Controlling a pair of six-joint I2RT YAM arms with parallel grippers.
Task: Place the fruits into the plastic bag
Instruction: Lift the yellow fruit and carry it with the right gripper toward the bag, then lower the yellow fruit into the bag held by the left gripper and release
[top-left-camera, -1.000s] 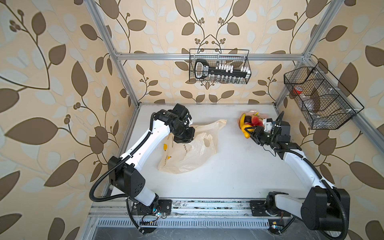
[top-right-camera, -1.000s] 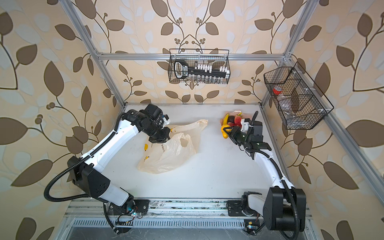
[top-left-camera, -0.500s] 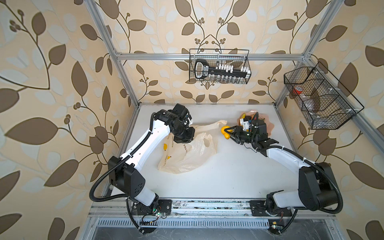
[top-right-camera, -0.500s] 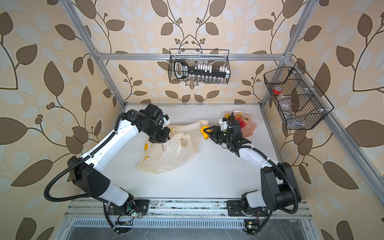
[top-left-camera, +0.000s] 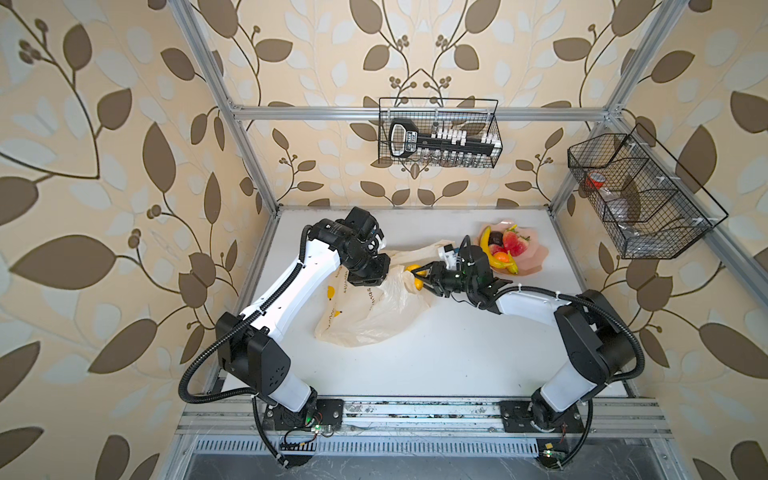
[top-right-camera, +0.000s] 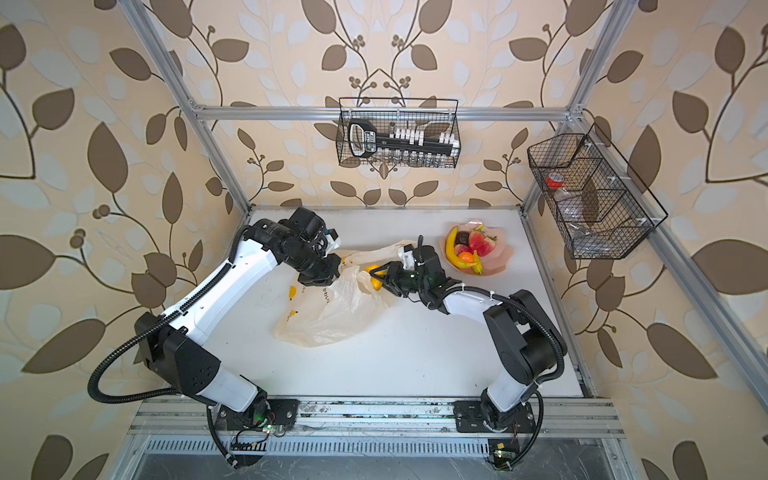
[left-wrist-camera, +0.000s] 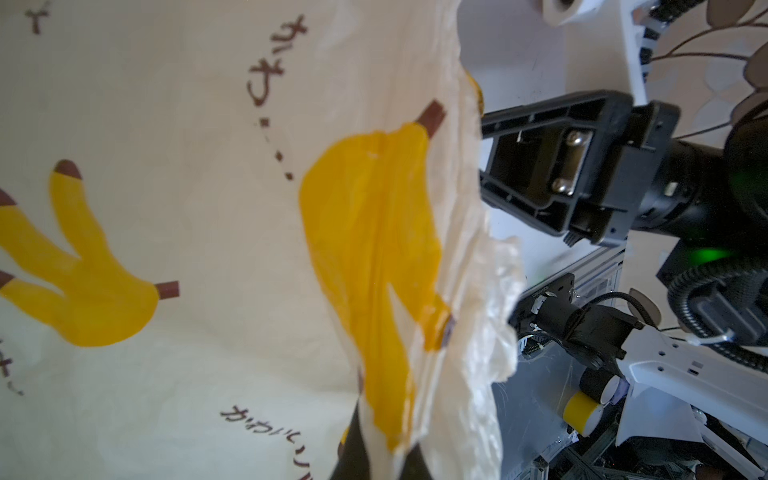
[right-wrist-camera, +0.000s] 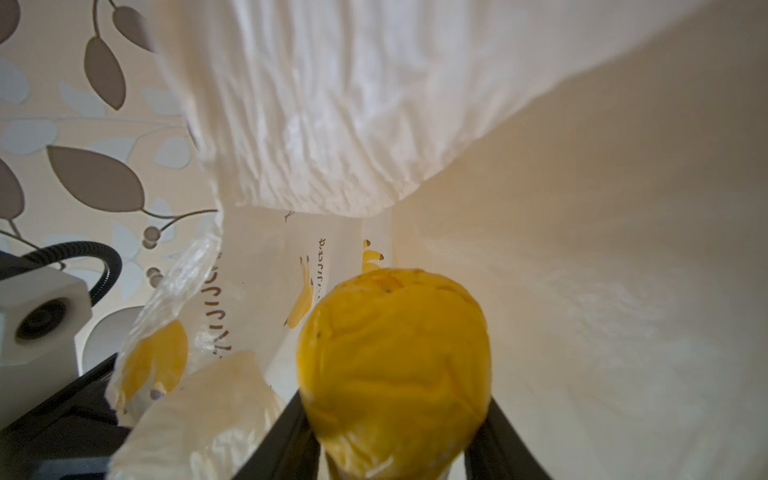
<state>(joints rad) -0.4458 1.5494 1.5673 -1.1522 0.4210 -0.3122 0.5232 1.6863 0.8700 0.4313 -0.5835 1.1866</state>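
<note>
The yellow pear (right-wrist-camera: 395, 365) hung at the raised mouth of the crinkled cream bag (top-left-camera: 365, 316); the other fruits (top-left-camera: 505, 249) lay heaped well apart.

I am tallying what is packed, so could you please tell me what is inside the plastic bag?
Only the yellow pear, gripped by the right claw inside the mouth of the plastic bag, shows. Beyond it the right wrist view shows only bag walls; folds hide the bottom.

- left gripper (top-left-camera: 375, 272) tips are buried in the plastic bag (top-left-camera: 365, 316), can't see them
- yellow pear (right-wrist-camera: 395, 365) runs off the right wrist view's edge
- stuff in the side basket (top-left-camera: 673, 237): too tiny to tell
</note>
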